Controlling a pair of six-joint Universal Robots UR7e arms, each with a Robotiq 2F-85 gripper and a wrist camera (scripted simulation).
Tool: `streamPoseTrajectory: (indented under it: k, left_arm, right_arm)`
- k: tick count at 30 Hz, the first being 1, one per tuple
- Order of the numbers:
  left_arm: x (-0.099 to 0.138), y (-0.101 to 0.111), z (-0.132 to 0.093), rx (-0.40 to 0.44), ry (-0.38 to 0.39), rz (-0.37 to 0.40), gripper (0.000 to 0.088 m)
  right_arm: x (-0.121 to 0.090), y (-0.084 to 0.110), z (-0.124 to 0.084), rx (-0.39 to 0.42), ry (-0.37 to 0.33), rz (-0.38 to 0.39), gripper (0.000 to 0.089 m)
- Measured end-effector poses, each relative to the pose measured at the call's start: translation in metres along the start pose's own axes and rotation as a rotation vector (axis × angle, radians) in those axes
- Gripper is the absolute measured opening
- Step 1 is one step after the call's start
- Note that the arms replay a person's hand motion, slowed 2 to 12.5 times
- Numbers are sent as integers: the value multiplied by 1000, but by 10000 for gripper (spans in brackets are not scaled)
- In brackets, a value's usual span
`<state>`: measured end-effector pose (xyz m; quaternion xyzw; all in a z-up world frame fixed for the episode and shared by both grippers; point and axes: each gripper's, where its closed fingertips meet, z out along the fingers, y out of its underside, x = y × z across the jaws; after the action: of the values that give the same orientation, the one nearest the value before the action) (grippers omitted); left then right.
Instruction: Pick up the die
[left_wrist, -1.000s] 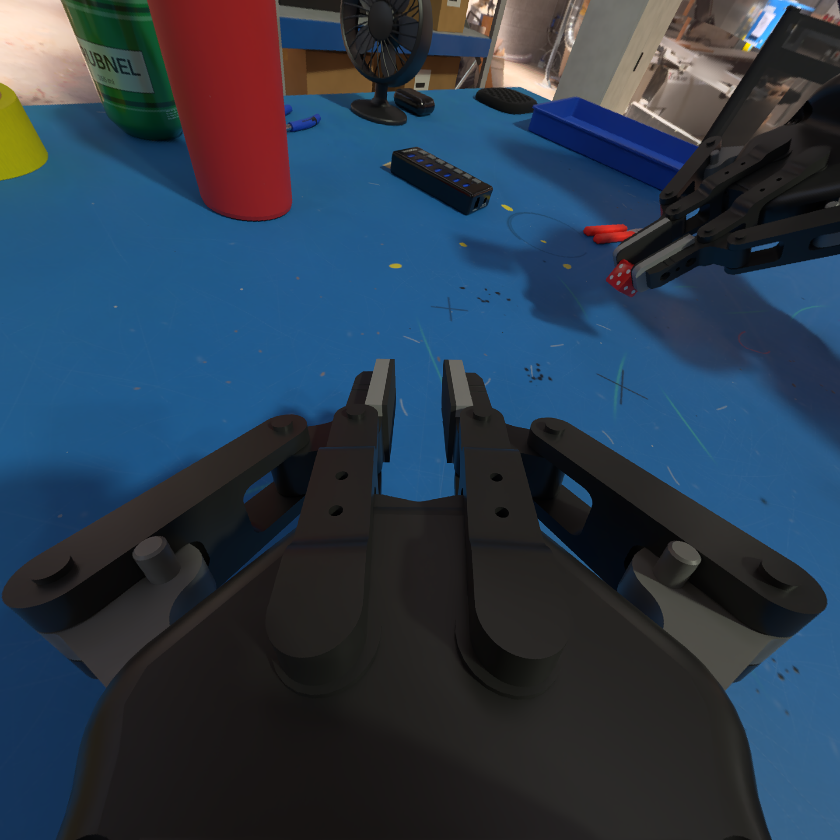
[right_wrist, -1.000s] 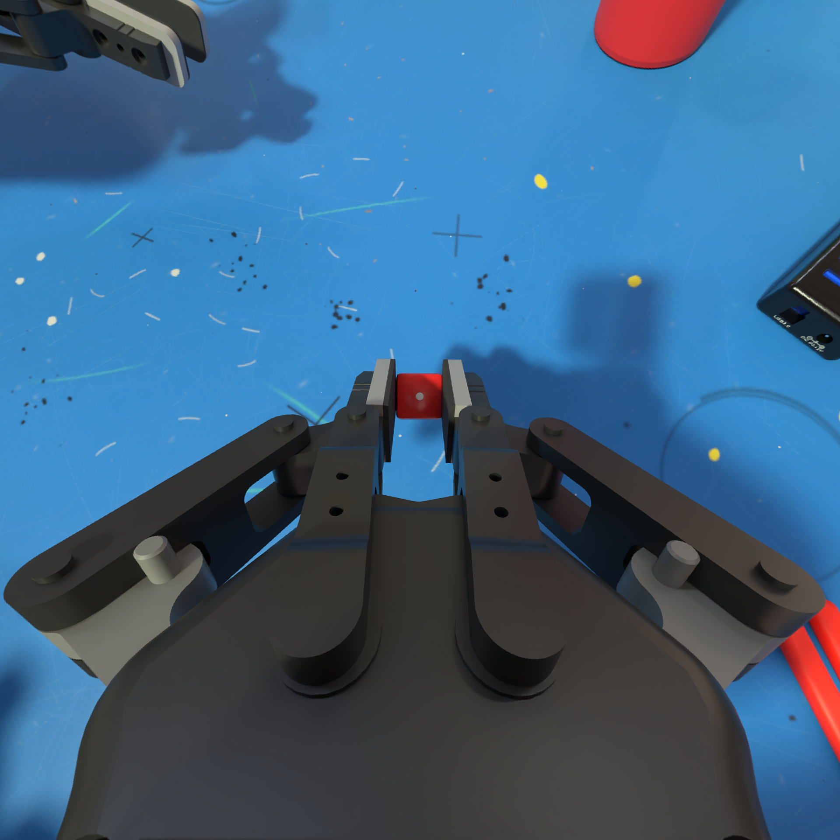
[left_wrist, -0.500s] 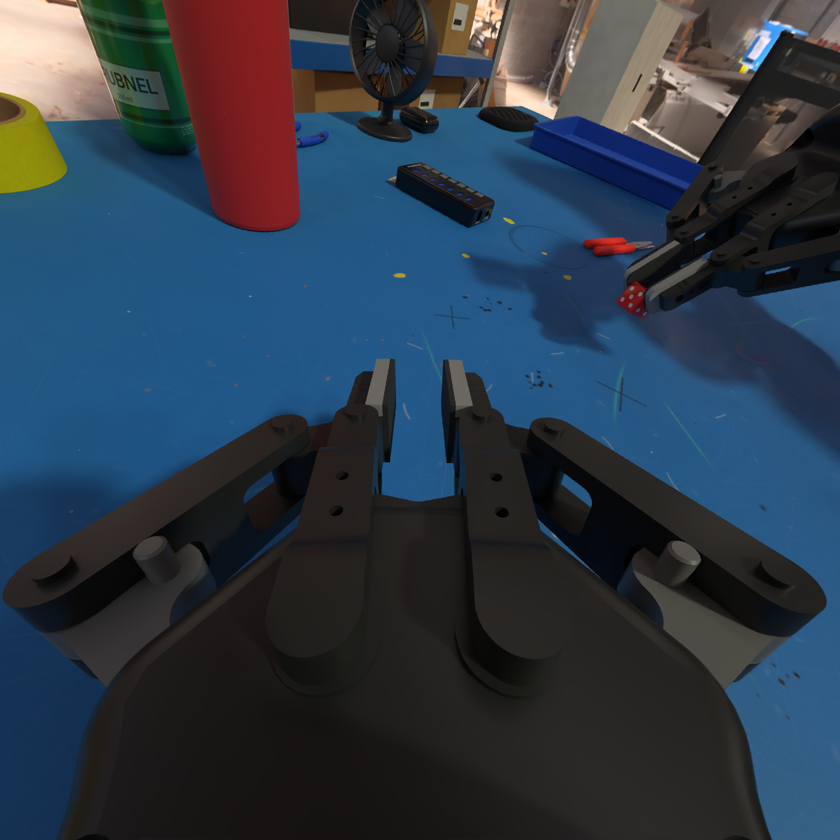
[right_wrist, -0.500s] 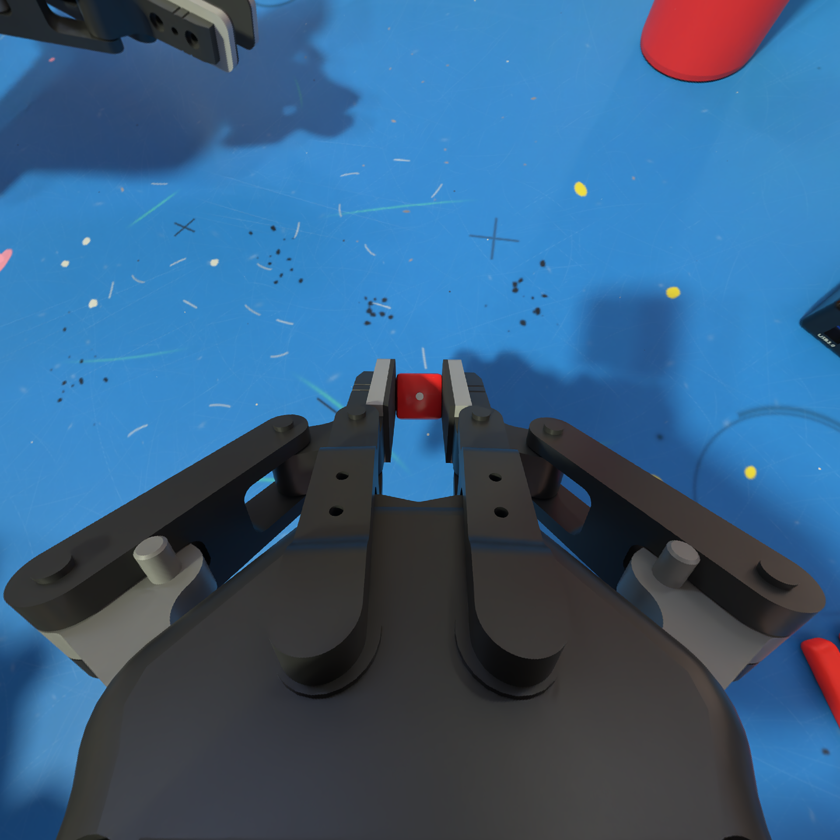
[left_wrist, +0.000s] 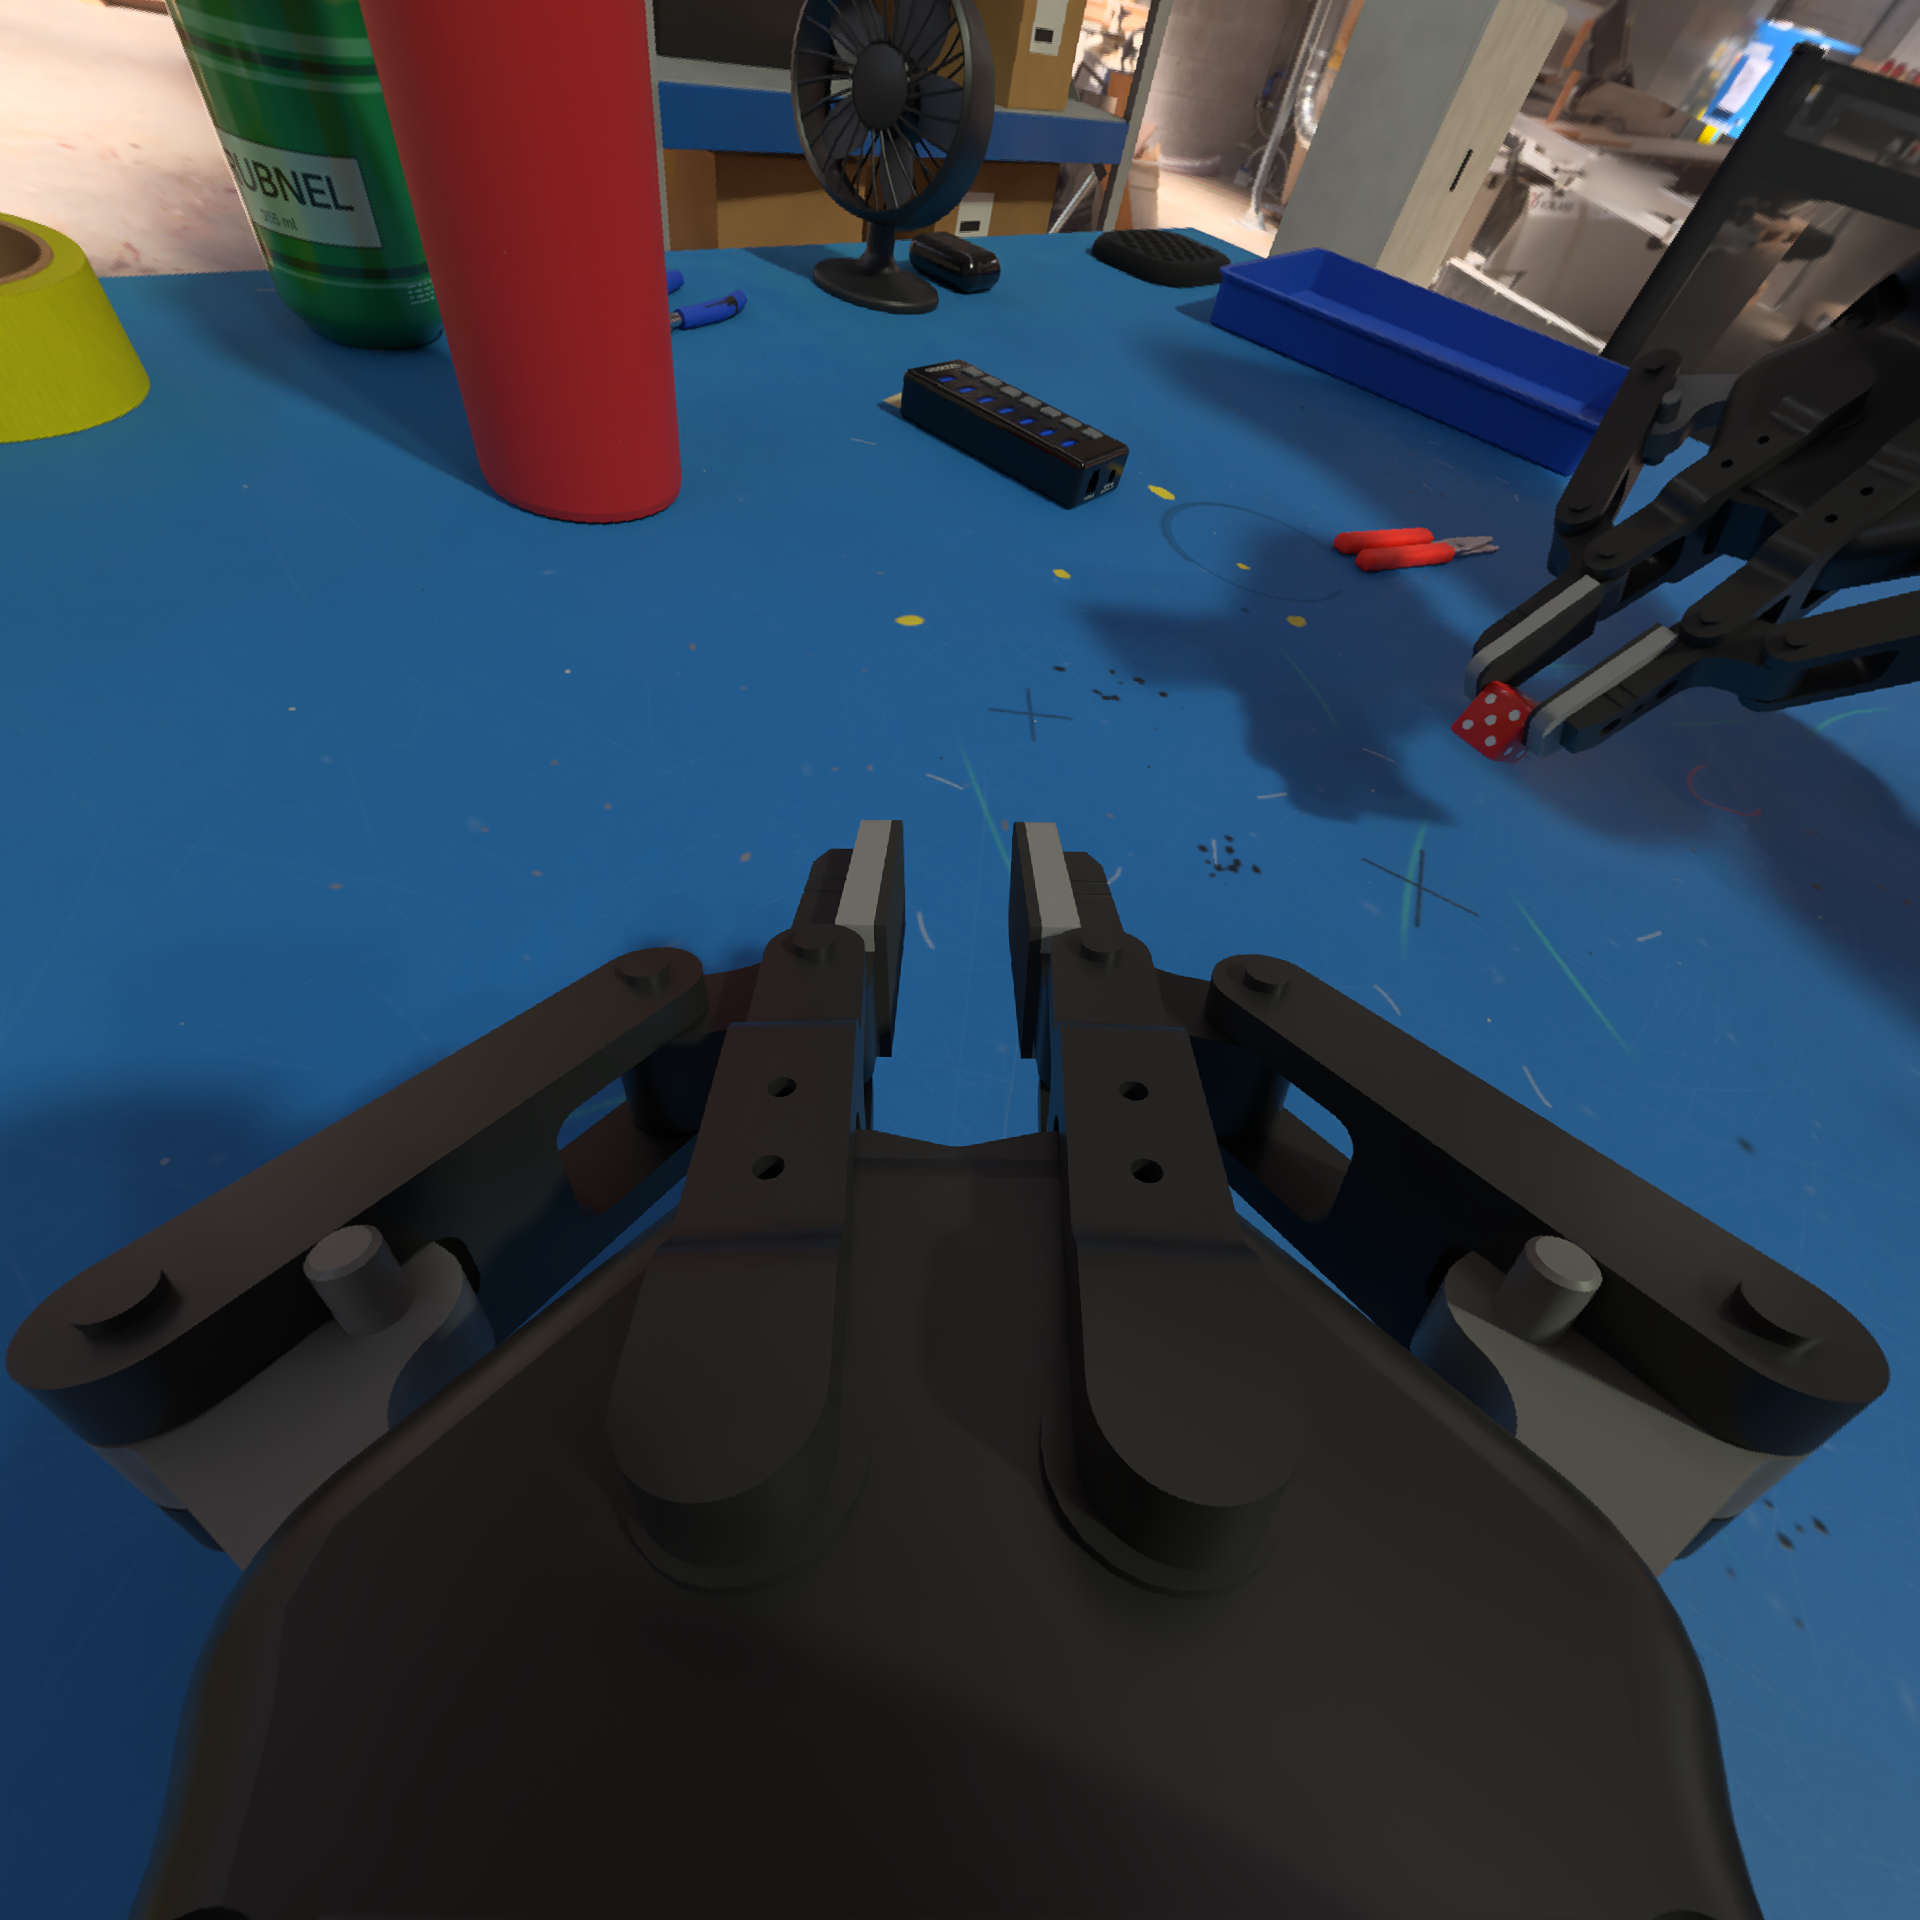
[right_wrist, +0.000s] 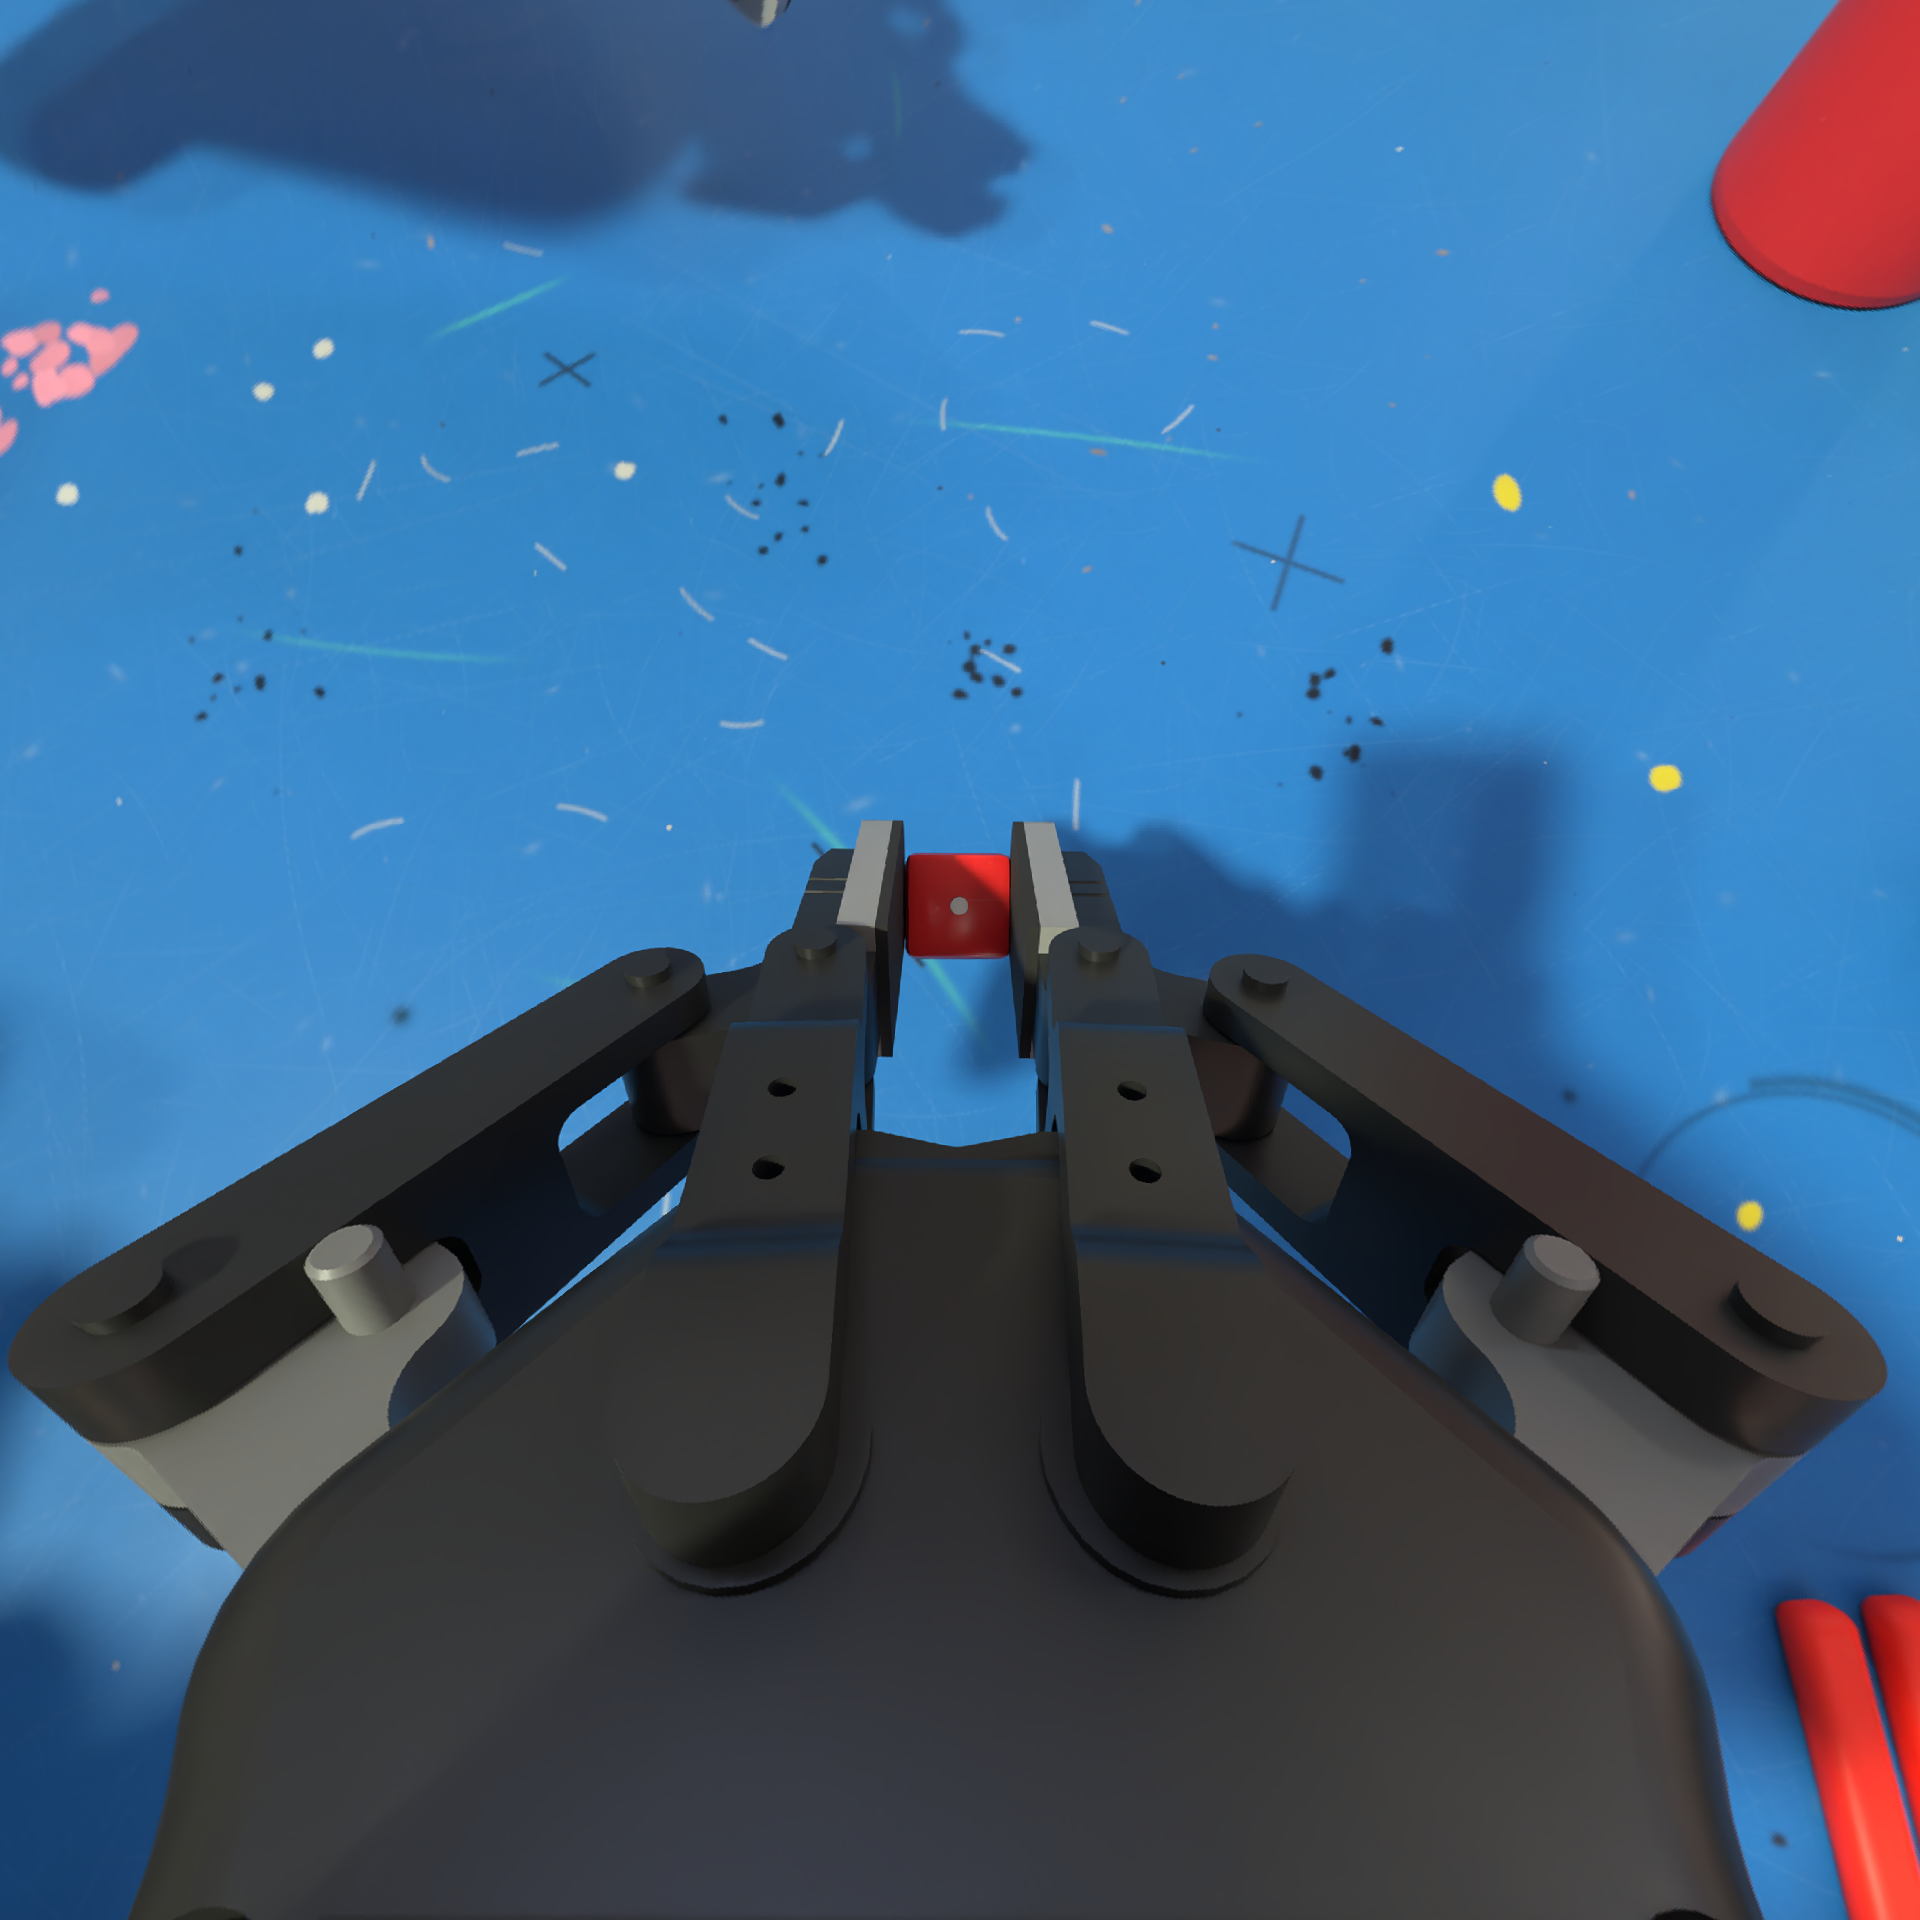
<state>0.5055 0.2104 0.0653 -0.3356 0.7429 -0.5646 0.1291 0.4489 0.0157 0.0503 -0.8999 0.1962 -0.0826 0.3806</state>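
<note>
Red die (right_wrist: 957, 904) is sitting pinched between my right gripper (right_wrist: 957, 883) jaws, one-pip face toward the wrist camera, hanging above the blue counter (right_wrist: 1143, 312). My left gripper (left_wrist: 957, 883) is hovering with jaws narrowly parted, gripping nothing. From its view the die is at 2 o'clock, red pliers (left_wrist: 1403, 548) beyond it, black USB hub (left_wrist: 1013, 431) at 12, red cylinder (left_wrist: 540, 260) at 11.

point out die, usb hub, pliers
die (right_wrist: 957, 904), right wrist view, face with one pip
hub (left_wrist: 1013, 431), left wrist view, top face
pliers (left_wrist: 1387, 548), left wrist view, red handles
</note>
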Motion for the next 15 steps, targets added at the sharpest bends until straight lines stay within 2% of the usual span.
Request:
streamPoseTrajectory:
  k: [7,15]
  left_arm:
    - [1,1,0,-6,-7,17,185]
    - [4,3,-1,-34,-8,38,185]
  right_arm:
    - [-7,7,1,-58,-26,-96,181]
    - [-15,9,2,-85,-69,-188,181]
